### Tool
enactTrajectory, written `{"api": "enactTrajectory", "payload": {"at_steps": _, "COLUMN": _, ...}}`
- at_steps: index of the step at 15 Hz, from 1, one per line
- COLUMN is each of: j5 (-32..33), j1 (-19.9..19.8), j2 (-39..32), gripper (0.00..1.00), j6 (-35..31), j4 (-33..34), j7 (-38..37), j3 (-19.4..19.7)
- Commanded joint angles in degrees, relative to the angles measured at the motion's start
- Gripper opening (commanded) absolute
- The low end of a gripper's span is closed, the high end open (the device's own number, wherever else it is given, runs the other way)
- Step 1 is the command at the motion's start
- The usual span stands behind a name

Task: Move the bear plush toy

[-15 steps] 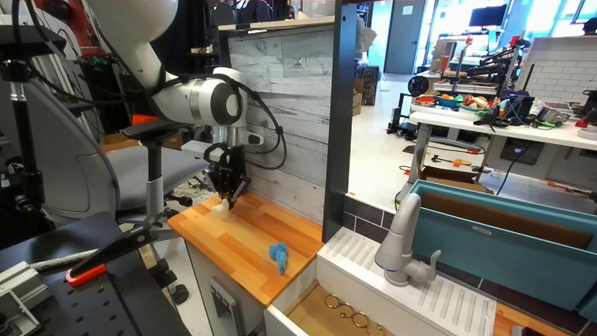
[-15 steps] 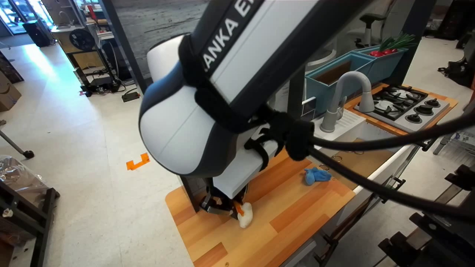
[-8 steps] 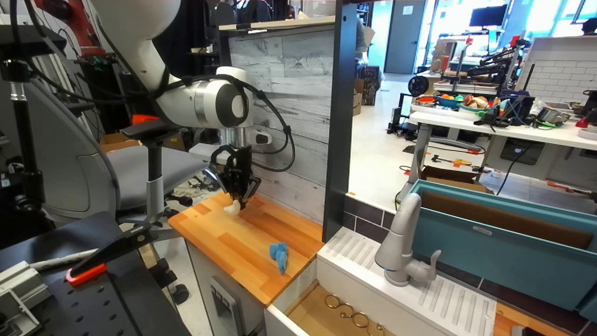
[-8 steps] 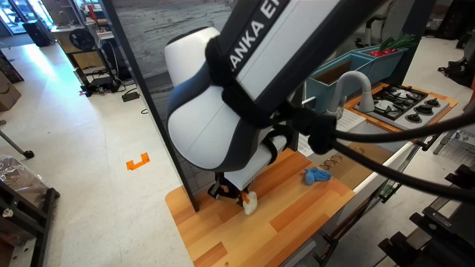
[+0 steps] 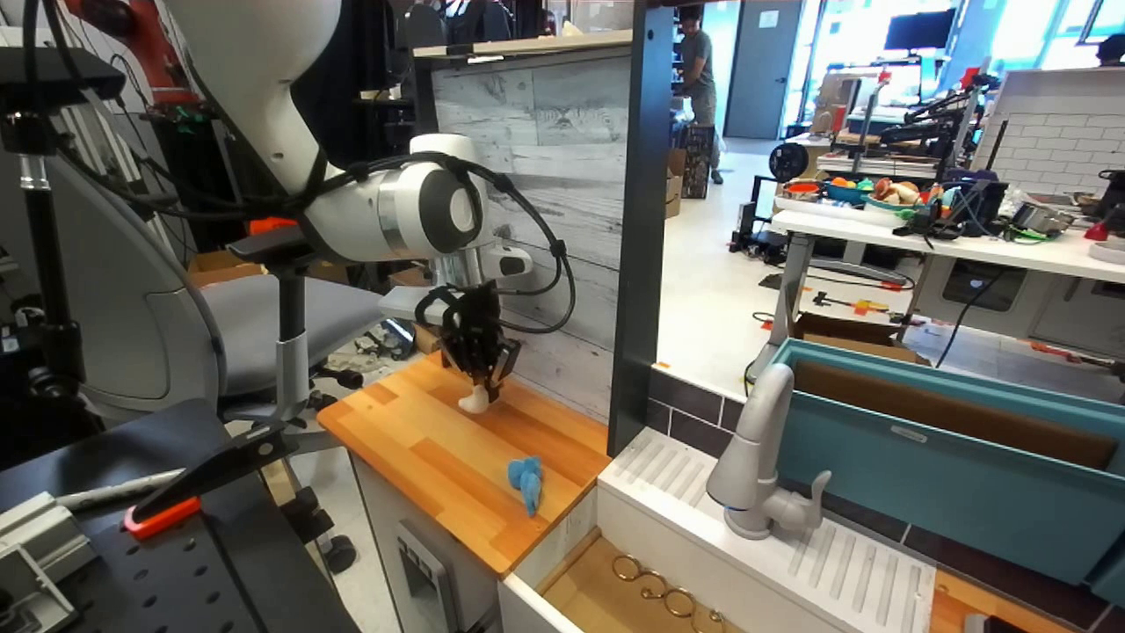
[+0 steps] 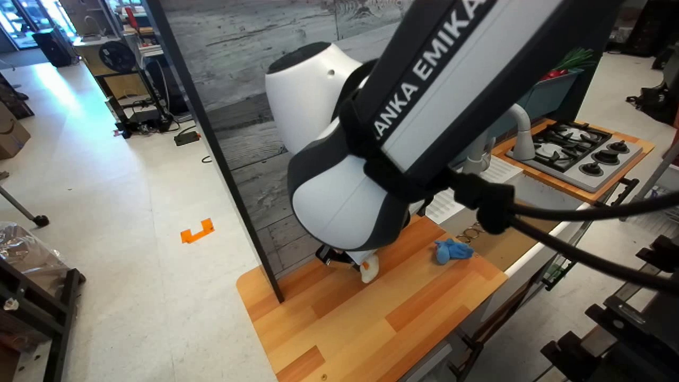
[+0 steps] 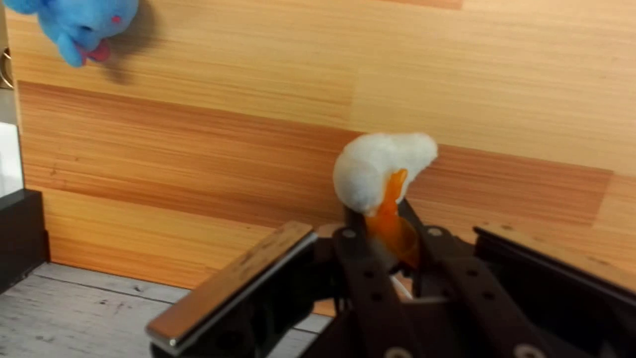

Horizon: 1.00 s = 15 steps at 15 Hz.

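Two dark fingers (image 7: 357,258) pressed in close, that's the wrist view, and between them an orange piece (image 7: 387,223)! Right beyond the tips, joined to that orange or hard against it, can't tell which, is the bear plush toy (image 7: 367,159), pale and rounded, poking out ahead of the gripper (image 7: 381,211). So yes, the gripper has hold of it. Up in the top left corner, a blue plush toy (image 7: 84,22) lies on the wooden countertop (image 7: 248,59), well apart from the action.

Over to an exterior view: the white arm (image 5: 400,211) bends over, gripper pointing down beside the grey plank panel (image 5: 554,185). The bear plush toy is right at the fingertips, a pale lump sticking out to one side, low by the countertop; whether it touches, no telling. The blue one lies nearer the sink (image 5: 677,554), with a faucet (image 5: 754,440) past it, and far back a person (image 5: 700,75) stands!

And in an exterior view with the stovetop (image 6: 573,174) beyond the sink, the arm hides most of the gripper. Peeking out below it, there's the bear plush toy, pale with a dab of orange, right at the gripper; the blue plush toy lies apart, toward the sink. Off on the floor (image 6: 132,297), orange tape (image 6: 195,237) makes a bracket shape.
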<state>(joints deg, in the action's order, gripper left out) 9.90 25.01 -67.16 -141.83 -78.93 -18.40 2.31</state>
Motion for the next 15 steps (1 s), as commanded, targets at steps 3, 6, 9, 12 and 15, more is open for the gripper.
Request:
{"api": "enactTrajectory", "payload": {"at_steps": 3, "j5": 0.4, "j1": -0.1, "j2": 0.4, "gripper": 0.04, "j6": 0.6, "j4": 0.9, "j7": -4.7, "j3": 4.2}}
{"api": "enactTrajectory", "payload": {"at_steps": 6, "j5": 0.7, "j1": 0.1, "j2": -0.8, "gripper": 0.04, "j6": 0.1, "j4": 1.6, "j7": -6.9, "j3": 5.8}}
{"api": "enactTrajectory", "payload": {"at_steps": 9, "j5": 1.0, "j1": 0.6, "j2": -1.3, "gripper": 0.44, "j6": 0.6, "j4": 1.8, "j7": -8.4, "j3": 6.8}}
{"api": "enactTrajectory", "payload": {"at_steps": 12, "j5": 1.2, "j1": 1.3, "j2": -0.6, "gripper": 0.66, "j6": 0.8, "j4": 1.2, "j7": -8.5, "j3": 6.9}}
{"api": "enactTrajectory", "payload": {"at_steps": 15, "j5": 1.1, "j1": 1.6, "j2": 0.4, "gripper": 0.86, "j6": 0.6, "j4": 0.0, "j7": -8.3, "j3": 6.3}}
